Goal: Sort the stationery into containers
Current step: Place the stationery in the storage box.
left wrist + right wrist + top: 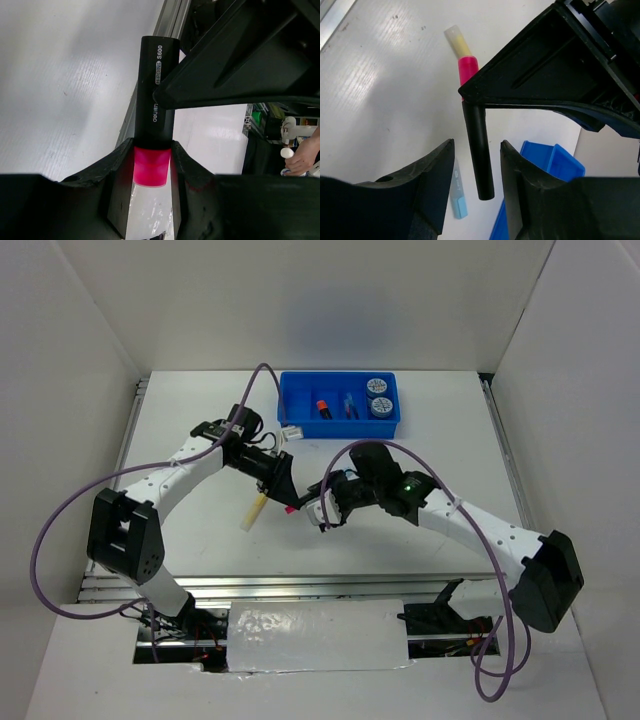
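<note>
My left gripper is shut on the pink cap end of a pink highlighter with a black body, holding it above the table. My right gripper is open, and the highlighter's black end hangs between its fingers without touching them. A pale yellow highlighter lies on the table below. A light blue highlighter lies beside the blue tray. The tray holds an orange marker, a thin blue pen and two patterned rolls.
White walls enclose the table on three sides. A metal rail runs along the table edge. Purple cables loop off both arms. The two grippers stand close together at mid-table.
</note>
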Controlling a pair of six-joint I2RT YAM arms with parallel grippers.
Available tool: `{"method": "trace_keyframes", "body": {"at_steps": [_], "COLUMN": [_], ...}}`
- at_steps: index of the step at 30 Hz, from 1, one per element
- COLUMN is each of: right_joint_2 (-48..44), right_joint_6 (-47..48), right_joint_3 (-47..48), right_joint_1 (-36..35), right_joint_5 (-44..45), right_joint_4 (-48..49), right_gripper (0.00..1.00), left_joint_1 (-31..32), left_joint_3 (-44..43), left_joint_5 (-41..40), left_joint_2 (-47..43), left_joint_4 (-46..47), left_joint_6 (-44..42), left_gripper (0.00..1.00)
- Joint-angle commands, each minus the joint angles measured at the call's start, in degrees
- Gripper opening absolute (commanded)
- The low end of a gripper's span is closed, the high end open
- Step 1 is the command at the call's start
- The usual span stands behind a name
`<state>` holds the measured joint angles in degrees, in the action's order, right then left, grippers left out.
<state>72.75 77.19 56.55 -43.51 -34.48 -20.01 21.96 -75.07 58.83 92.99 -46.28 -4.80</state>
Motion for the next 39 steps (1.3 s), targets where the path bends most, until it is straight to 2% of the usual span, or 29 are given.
{"method": "trace_keyframes", "body": {"at_steps": [1, 6, 7, 8, 9, 12, 16, 18, 20, 21, 23, 28, 29, 31, 32, 33, 34, 35, 36, 37, 39], "right_joint_2": [0.4, 1.2, 1.3, 1.3, 1.3, 1.3, 0.6, 0.1, -0.1, -0.2, -0.2, 3.6, 6.4, 10.1, 15.1, 18.1, 20.8, 26.8, 29.8, 35.7, 41.2], "right_joint_6": [2.6, 3.4, 3.4, 3.4, 3.3, 3.3, 4.3, 5.3, 6.2, 7.0, 7.3, 1.8, -4.2, -15.9, -29.1, -36.2, -49.8, -55.8, -61.8, -71.4, -80.2], "right_joint_3": [-0.2, 0.3, 0.2, 0.3, 0.1, -0.5, -1.2, -1.3, -1.4, -1.5, -2.1, -0.3, 0.7, 6.1, 9.2, 16.8, 21.0, 25.8, 34.6, 39.1, 51.2], "right_joint_1": [-1.4, -1.5, -1.5, -1.5, -1.5, -1.3, -0.5, 0.5, 1.7, 2.2, 3.9, 9.9, 10.9, 14.0, 15.0, 17.0, 17.9, 18.6, 20.1, 20.6, 21.7], "right_joint_5": [2.8, 3.5, 3.5, 3.7, 4.0, 4.1, 3.5, 3.2, 2.8, 2.8, 2.9, 0.3, 0.2, 0.6, 1.3, 2.1, 3.2, 5.5, 6.9, 8.4, 13.5], "right_joint_4": [1.5, 1.0, 1.1, 1.0, 1.3, 2.3, 3.0, 2.3, 1.1, 0.9, 0.5, 2.9, 4.0, 10.4, 11.6, 11.9, 11.8, 11.4, 10.7, 8.7, 6.8], "right_gripper": [0.47, 0.34, 0.27, 0.24, 0.21, 0.07, 0.03, 0.01, 0.01, 0.0, 0.0, 0.0, 0.0, 0.0, 0.0, 0.0, 0.0, 0.0, 0.0, 0.0, 0.0], "left_joint_1": [0.2, 0.3, 0.2, 0.3, 0.3, 0.2, -0.2, -1.6, -5.1, -6.5, -11.2, -20.8, -24.9, -27.5, -29.0, -29.5, -29.8, -29.6, -29.3, -28.6, -28.4], "left_joint_3": [-2.4, -2.1, -2.0, -1.8, -1.3, 2.0, 4.2, 4.9, 5.9, 7.7, 10.1, 11.3, 11.5, 12.8, 13.7, 14.6, 16.0, 18.7, 19.9, 21.0, 23.5], "left_joint_5": [2.3, 2.2, 2.1, 1.8, 1.6, 0.7, 0.0, -1.4, -4.7, -5.6, -8.3, -14.2, -15.2, -18.1, -19.5, -20.7, -21.7, -24.3, -25.9, -27.3, -30.1], "left_joint_2": [0.3, 0.3, 0.1, -0.2, -0.6, -3.8, -6.2, -7.9, -11.8, -13.2, -17.5, -19.7, -20.8, -21.8, -22.5, -22.9, -23.9, -24.6, -25.1, -26.1, -27.0], "left_joint_4": [-0.5, 0.0, 0.0, 0.2, 1.7, 5.9, 8.7, 9.8, 14.2, 16.1, 23.2, 28.2, 29.6, 31.3, 31.4, 31.7, 32.0, 33.2, 33.6, 33.6, 34.8], "left_joint_6": [-1.6, -1.7, -1.8, -1.4, -1.1, 0.4, 1.5, 2.7, 7.6, 8.8, 13.2, 18.4, 19.5, 21.2, 21.7, 23.2, 23.9, 24.9, 25.1, 24.8, 23.1], "left_gripper": [0.06, 0.09, 0.12, 0.17, 0.25, 0.39, 0.49, 0.61, 0.96, 0.99, 0.99, 0.99, 0.99, 0.99, 0.99, 0.99, 0.99, 0.99, 0.99, 0.99, 0.99]}}
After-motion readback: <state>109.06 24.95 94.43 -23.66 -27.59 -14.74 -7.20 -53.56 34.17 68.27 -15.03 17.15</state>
